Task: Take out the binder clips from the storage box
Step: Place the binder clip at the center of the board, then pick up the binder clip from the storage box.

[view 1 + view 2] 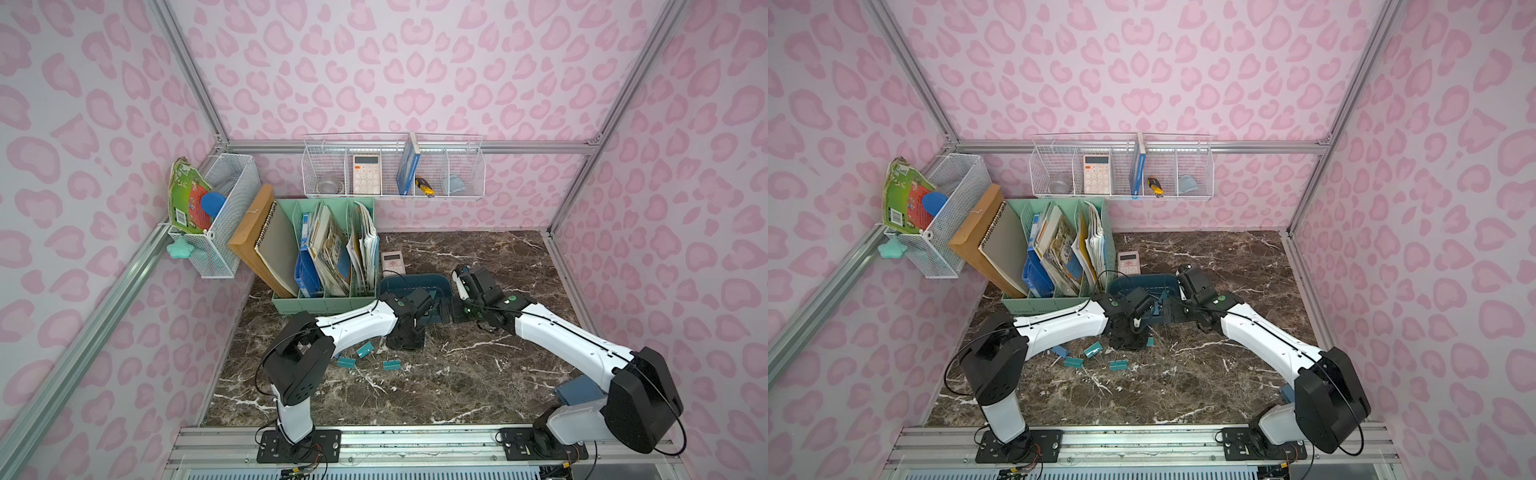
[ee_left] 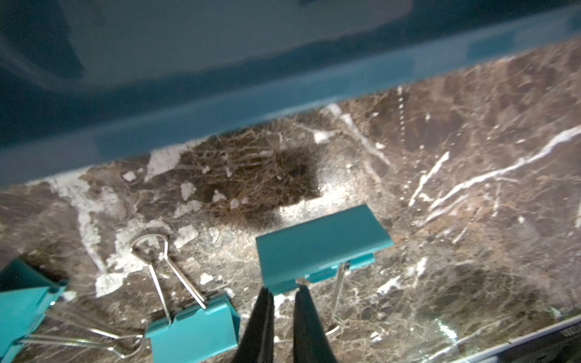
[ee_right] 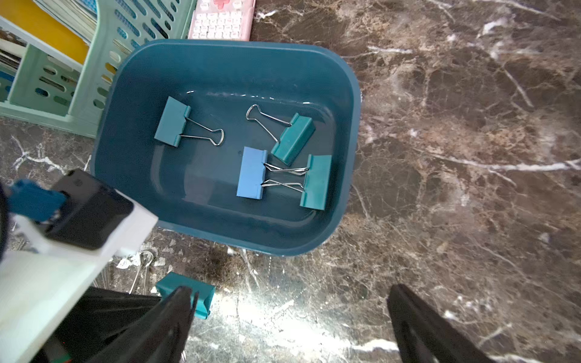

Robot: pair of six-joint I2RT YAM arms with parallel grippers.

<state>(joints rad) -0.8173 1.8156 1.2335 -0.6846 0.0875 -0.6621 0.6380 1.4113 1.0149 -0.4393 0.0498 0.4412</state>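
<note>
Clips in the right wrist view: four lie on the floor of the box (image 3: 352, 110). A lone clip (image 3: 172, 121) sits toward the organizer (image 3: 63, 78). A teal one (image 3: 294, 138), a blue clip (image 3: 251, 172) and an end clip (image 3: 316, 182) are bunched, the last two with wire handles crossed. The right gripper (image 3: 292, 289) hangs over the bare table (image 3: 471, 157) just short of the box's near wall, jaws wide apart and empty.

In the left wrist view, the left gripper (image 2: 282, 286) has its jaws almost together. Its tips are at the lip of a held clip (image 2: 320, 245) and seem to pinch it, low over the table and just outside the box wall. Two more clips (image 2: 195, 327) lie beside it. The step looks like setting one down. Next the jaws would part and the arm lift straight off, clear of the wall.

In a top view, three unloaded clips (image 1: 365, 348) sit near the left arm. Both wrists crowd the box's near edge, close to each other. The organizer and a calculator (image 1: 392, 262) hem in the box's left and far sides. Open table lies to the right and toward the robot. The lone clip looks the easiest pick, since the crossed pair may rise together.
</note>
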